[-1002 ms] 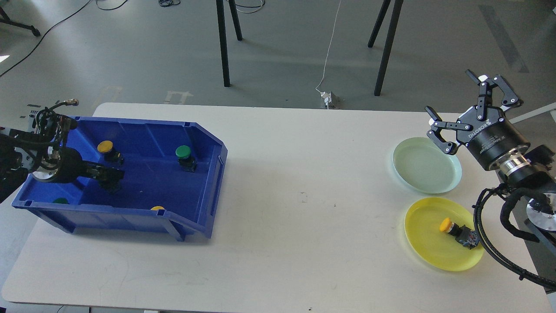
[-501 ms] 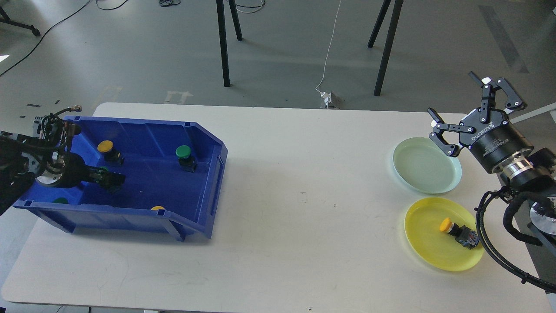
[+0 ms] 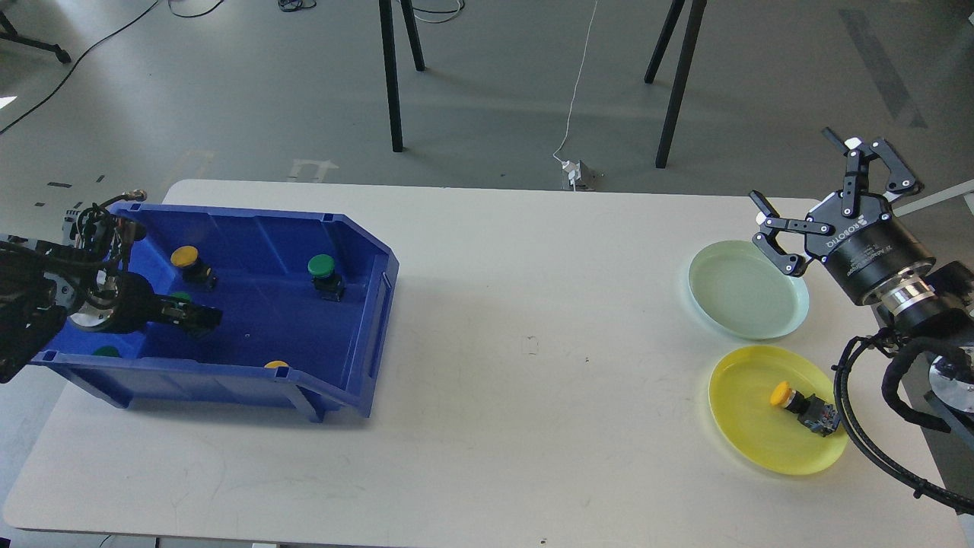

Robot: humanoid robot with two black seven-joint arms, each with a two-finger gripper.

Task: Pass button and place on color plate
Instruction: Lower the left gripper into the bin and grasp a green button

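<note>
Left arm pose: enters from the left edge and reaches steeply down into the blue bin (image 3: 358, 304), forearm crossing the bin's left wall.
Left gripper (image 3: 199, 318): low inside the bin, pointing mostly down at the bin floor. Dark and seen from the side; cannot tell how far its fingers are spread or whether they hold anything.
Green-capped button at the gripper (image 3: 180, 297): a green cap shows just behind the gripper's near part, touching or almost touching it; body hidden, axis cannot be told.
Yellow button beyond the gripper (image 3: 189, 261): near, toward the bin's back wall; cap tilted up and to the left, black body trailing to the right.
Green button to the right of the gripper (image 3: 324, 272): further along the bin floor; roughly upright, cap uppermost, black body below.
Other caps in the bin: a green one (image 3: 106, 352) behind the gripper by the front left wall, a yellow one (image 3: 275, 364) at the front wall; both mostly hidden.
Right arm pose: enters from the right edge, wrist angled up and to the left, held above the table (image 3: 487, 426).
Right gripper (image 3: 828, 200): fingers spread wide, nothing between them.
Pale green plate (image 3: 730, 312): just below the right gripper's lower finger; nothing lies on it.
Yellow plate (image 3: 742, 411): nearer the camera than the green plate, well below the gripper.
Yellow button on the yellow plate (image 3: 801, 403): lying on its side; long axis diagonal, yellow cap to the upper left, black body to the lower right.
</note>
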